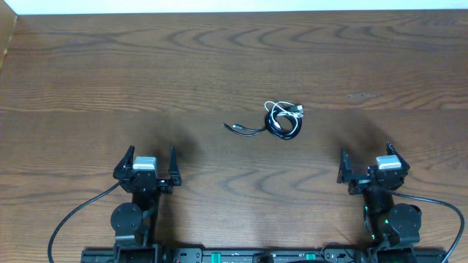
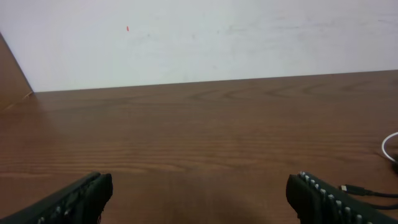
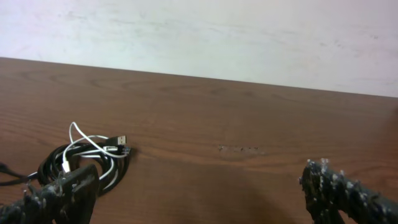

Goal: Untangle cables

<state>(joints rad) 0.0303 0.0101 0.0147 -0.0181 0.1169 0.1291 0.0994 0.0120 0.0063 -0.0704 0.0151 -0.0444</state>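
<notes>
Left pincer (image 1: 151, 155) lies closest, at the lower edge of the overhead view, its two fingers spread wide with nothing between them. Its wrist camera agrees: the dark fingers (image 2: 68, 202) frame only bare wood grain. That camera also shows a pale wall (image 2: 186, 37) rising behind the far edge of the bench (image 1: 219, 58), which the overhead view barely catches. At the far right of that wrist view a sliver of white cord and a thin black strand with a plug peek in, too cropped to show how they lie.

From above the layout is plain. The black cable (image 1: 284, 130) is wound into a small coil, with the white cable (image 1: 280, 109) looped across its far side, the two touching and intertwined. One black tail (image 1: 235, 127) runs out to the left and ends in a plug. The bundle lies farther up the bench than both arms, between them, well apart from each (somewhat nearer the right one).

The right wrist camera sees the bundle low at its left, with the white cord arcing over the black coil and two small plug ends (image 3: 122, 144) pointing right. A faint scuff (image 3: 239, 149) marks the wood beside it.

Right pincer (image 1: 365, 157) is likewise spread and empty.
</notes>
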